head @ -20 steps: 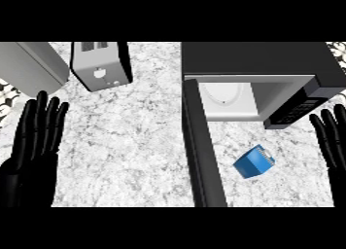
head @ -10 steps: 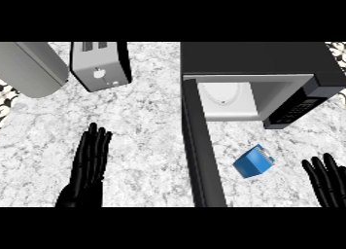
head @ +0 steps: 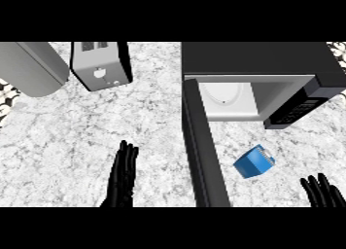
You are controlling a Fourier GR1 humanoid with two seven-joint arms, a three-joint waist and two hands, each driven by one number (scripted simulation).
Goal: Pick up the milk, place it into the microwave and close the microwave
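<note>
The small blue milk carton lay tilted on the grey-white marbled stone counter, just in front of the black box-shaped microwave and to the right of its long dark door, which stood swung wide open. A white plate sat inside the microwave's pale cavity. The black left hand lay left of the door, fingers straight and together, holding nothing. The black right hand showed right of the carton, fingers straight and slightly spread, apart from it. A silver toaster stood left of the microwave.
</note>
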